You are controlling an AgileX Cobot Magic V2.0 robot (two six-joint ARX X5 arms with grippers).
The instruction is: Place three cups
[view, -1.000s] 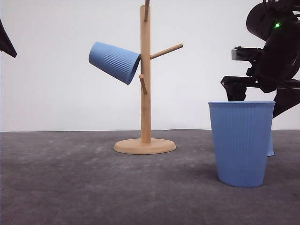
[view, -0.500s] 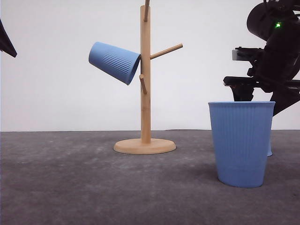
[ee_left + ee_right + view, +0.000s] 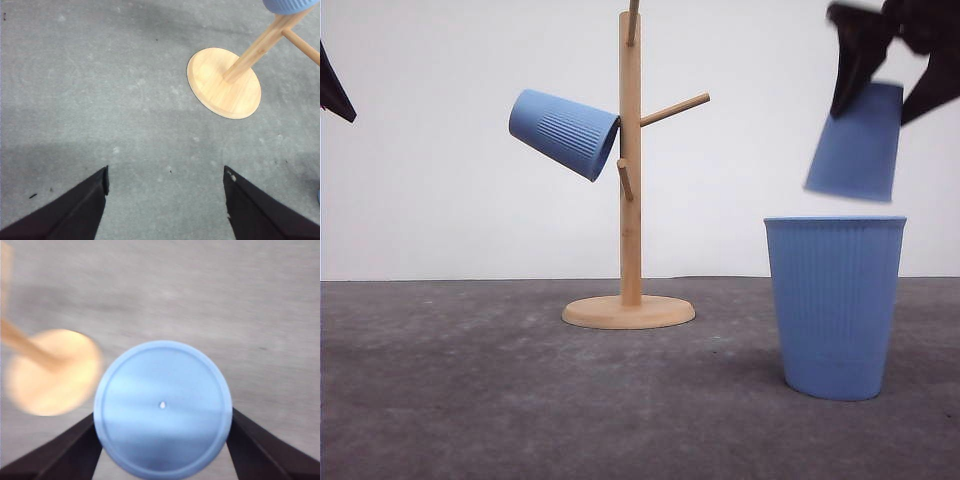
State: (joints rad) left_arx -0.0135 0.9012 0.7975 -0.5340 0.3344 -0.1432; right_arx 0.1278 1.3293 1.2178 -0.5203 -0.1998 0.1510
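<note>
Stand: wooden pegged stand [image 3: 631,170] upright on the grey table [image 3: 470,400], at 9 o'clock from the near cup in the front view.
Cup 1: hung cup [image 3: 563,132] sits mouth-first on an upper peg at the stand's 9 o'clock side, tilted bottom-up and outward. Seated.
Cup 2: carried cup [image 3: 857,142] is off the table, inverted, flat bottom uppermost, high at 12 o'clock above the near cup. The right wrist view shows its round bottom [image 3: 162,407] between the fingers, picture blurred.
Cup 3: near cup [image 3: 835,305] stands upright on the table, mouth up, untouched.
Right gripper: right gripper [image 3: 890,62] is clamped on the carried cup's upper wall, one finger on each side.
Left gripper: left gripper [image 3: 165,200] is spread wide, holding nothing, above bare table near the stand's base [image 3: 224,82].
Step in hand: judged as carrying cup 2 to a free peg.
Advice: clear the near cup's rim, line the mouth with the free angled peg [image 3: 675,108] at the stand's 3 o'clock side, slide on along the peg's axis, release only once seated; avoid nudging the stand.
</note>
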